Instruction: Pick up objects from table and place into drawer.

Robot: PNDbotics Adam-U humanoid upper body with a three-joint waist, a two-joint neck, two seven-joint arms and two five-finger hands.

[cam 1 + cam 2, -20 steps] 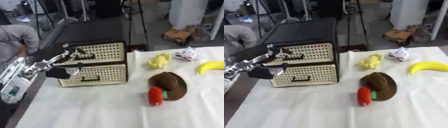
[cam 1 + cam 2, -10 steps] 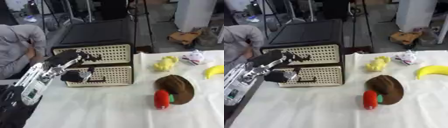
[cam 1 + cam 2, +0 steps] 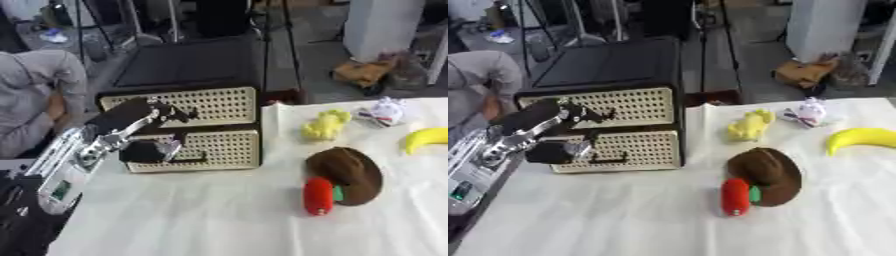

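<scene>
A black drawer cabinet (image 3: 188, 70) stands at the table's back left, with two cream perforated drawer fronts, both closed. My left hand (image 3: 131, 116) reaches in from the lower left. Its fingers (image 3: 179, 114) lie against the upper drawer front (image 3: 223, 104) by the dark handle, and its thumb (image 3: 156, 150) hangs in front of the lower drawer (image 3: 223, 150). The hand holds nothing. To the right lie a yellow plush toy (image 3: 325, 125), a small white toy (image 3: 385, 110), a banana (image 3: 426, 139), and a brown rounded object (image 3: 348, 172) with a red item (image 3: 318, 196) against it.
A white cloth (image 3: 201, 220) covers the table. Its left edge runs under my left forearm (image 3: 66, 167). Beyond the far edge are the floor, stands and a brown bundle (image 3: 363, 72).
The camera has shifted, so the cabinet sits differently in view. My left hand has barely moved, its fingers still near the upper handle. The objects on the cloth have not moved.
</scene>
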